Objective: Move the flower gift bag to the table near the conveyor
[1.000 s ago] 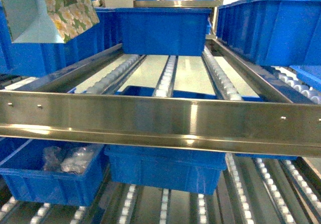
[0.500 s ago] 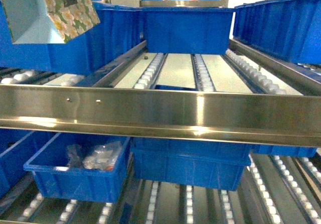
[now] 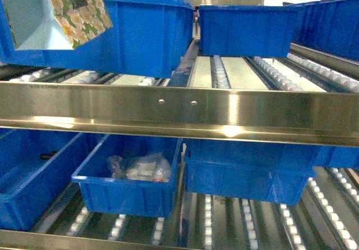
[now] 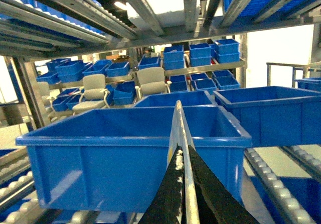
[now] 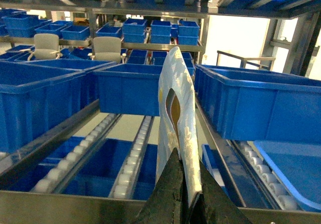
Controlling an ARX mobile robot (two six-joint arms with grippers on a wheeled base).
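The flower gift bag (image 3: 61, 12) hangs at the top left of the head view, showing green paper with pale blossoms and a light blue inside. In the left wrist view my left gripper (image 4: 183, 147) is shut on a thin pale bag edge (image 4: 179, 126) that stands upright between the fingers. My right gripper (image 5: 186, 154) is shut on a pale printed bag (image 5: 183, 83) with an oval handle hole. Neither gripper shows in the head view. The conveyor (image 3: 179, 107) fills that view with steel rails and white roller lanes (image 3: 220, 76). The table is out of view.
Blue plastic bins sit on the roller lanes: a big one (image 3: 140, 34) right behind the flower bag and another (image 3: 247, 31) at centre right. A lower bin (image 3: 132, 180) holds plastic-wrapped items. Grey chairs (image 4: 95, 91) and more bin shelves stand beyond the racking.
The racking and bins have slid rightward across the head view, so the robot has moved left along the conveyor. The flower bag keeps its place at the top left.
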